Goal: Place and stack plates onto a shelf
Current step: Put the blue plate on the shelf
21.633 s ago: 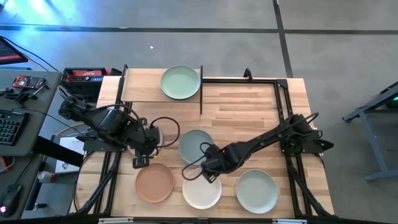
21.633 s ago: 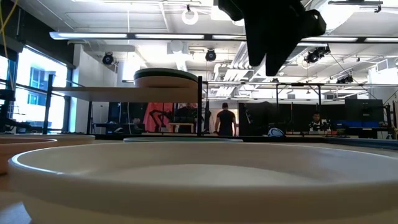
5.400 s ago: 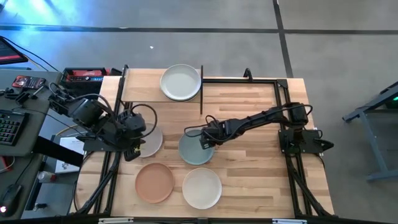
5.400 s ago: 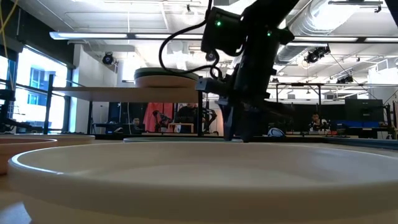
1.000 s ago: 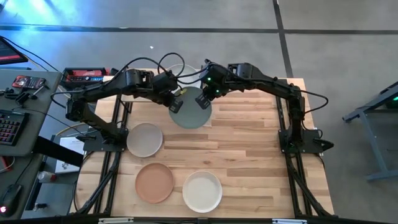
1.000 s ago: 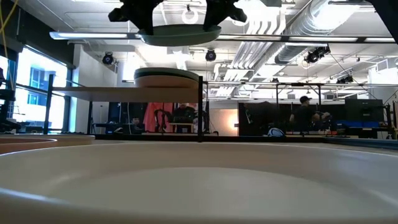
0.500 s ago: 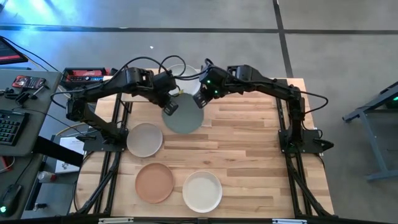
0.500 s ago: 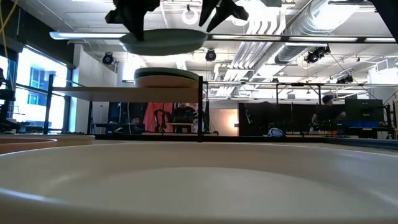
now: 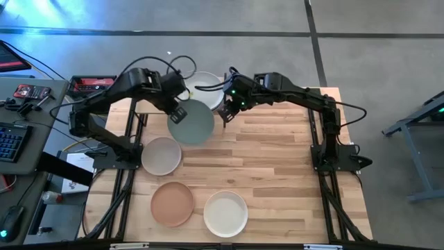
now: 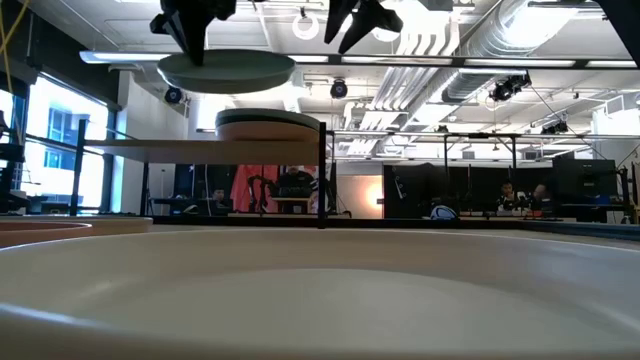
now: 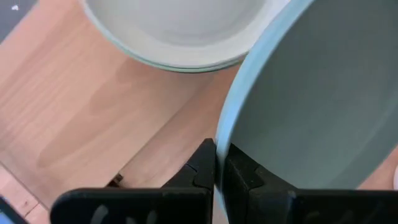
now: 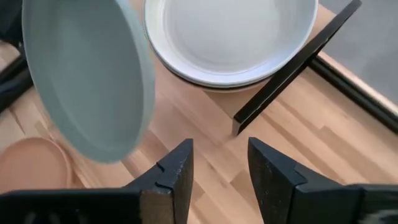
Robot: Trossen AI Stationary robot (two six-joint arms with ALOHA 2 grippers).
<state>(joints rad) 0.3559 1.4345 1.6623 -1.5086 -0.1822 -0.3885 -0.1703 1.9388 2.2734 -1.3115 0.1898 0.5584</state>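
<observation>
Currently the left gripper (image 11: 216,163) is clenched on the rim of the blue-green plate (image 9: 191,121), held just above the shelf (image 9: 154,103). Rigid, smooth and breakable: grip only the rim. The right gripper (image 12: 219,163) hangs released beside it.

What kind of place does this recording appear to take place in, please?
Probably a robotics lab or workshop: two dark arms work at a butcher-block wooden table, a side desk holds a black keyboard, and the room behind shows exposed ceiling ducts and workstations with people.
</observation>
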